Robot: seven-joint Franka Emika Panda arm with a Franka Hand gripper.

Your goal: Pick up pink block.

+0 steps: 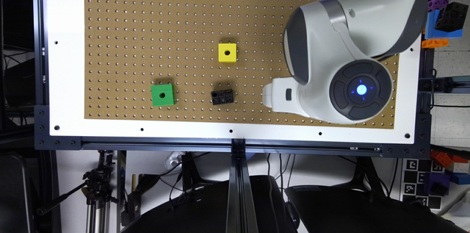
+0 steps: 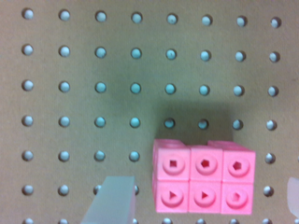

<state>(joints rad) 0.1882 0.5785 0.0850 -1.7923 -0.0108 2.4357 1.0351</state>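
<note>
We see a brown pegboard surface point(image 1: 147, 23) with a white border, mounted on a dark metal frame point(image 1: 238, 144). On the pegboard lie a yellow cube point(image 1: 227, 53), a green cube point(image 1: 162, 95) and a black brick point(image 1: 222, 97), each apart from the others. At the exterior view's right, beyond the frame, there is a pile of coloured blocks point(image 1: 440, 20). Below the surface we see a tripod point(image 1: 97, 192), some cables and dark covers.

The white Panda arm point(image 1: 341, 64) hangs over the pegboard on the exterior view's right, and its blue light point(image 1: 361, 89) is on. In the wrist view the pincer point(image 2: 201, 205) is wide open: one translucent finger point(image 2: 112, 200) is at one side of the pink block point(image 2: 203, 182) and the edge of the other finger point(image 2: 293, 196) is at the opposite side. Neither finger touches the block, and the pincer holds nothing.

The pink block lies flat on the pegboard between the two fingers, six shaped holes facing up, somewhat closer to the first finger.
</note>
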